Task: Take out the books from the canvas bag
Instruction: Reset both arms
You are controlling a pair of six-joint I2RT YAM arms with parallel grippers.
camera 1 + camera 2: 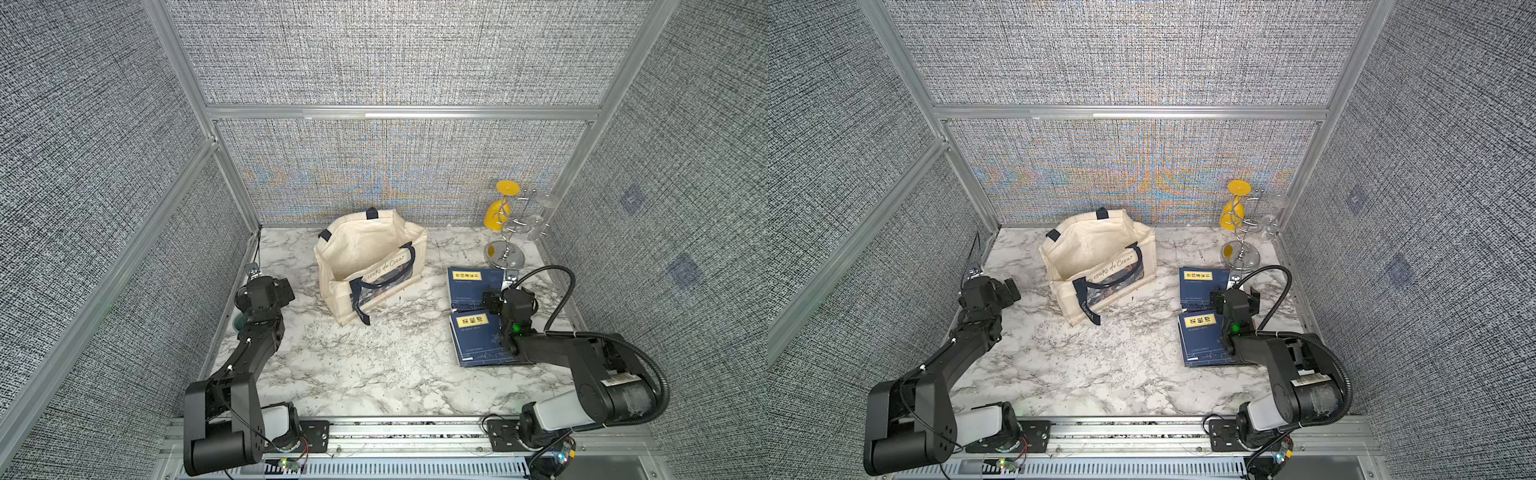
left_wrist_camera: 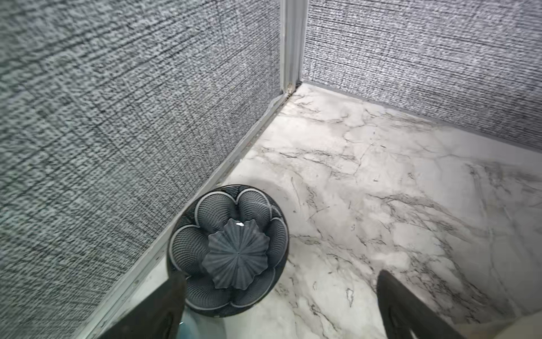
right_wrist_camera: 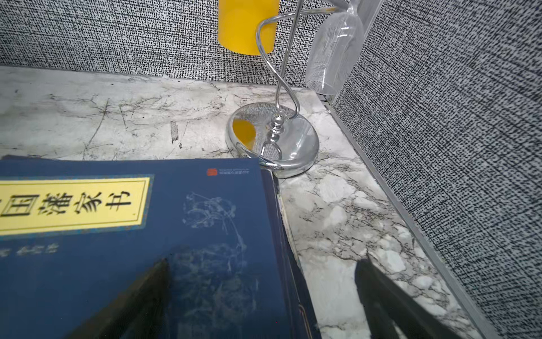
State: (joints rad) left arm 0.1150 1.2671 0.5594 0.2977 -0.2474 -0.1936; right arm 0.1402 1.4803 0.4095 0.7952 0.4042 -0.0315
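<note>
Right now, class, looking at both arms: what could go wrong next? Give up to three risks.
1. The open right end effector hangs over the far books, close to the stand holding glasses; a swing that way might topple it.
2. The open left end effector sits beside a dark dish by the wall; lowering might strike it.
3. The bag stands unsupported with a handle drooping in front; reaching in might snag it.

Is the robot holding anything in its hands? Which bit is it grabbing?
Nothing is held. The jaws of the left gripper and the right gripper stand open and empty, the right ones over a blue book.
</note>
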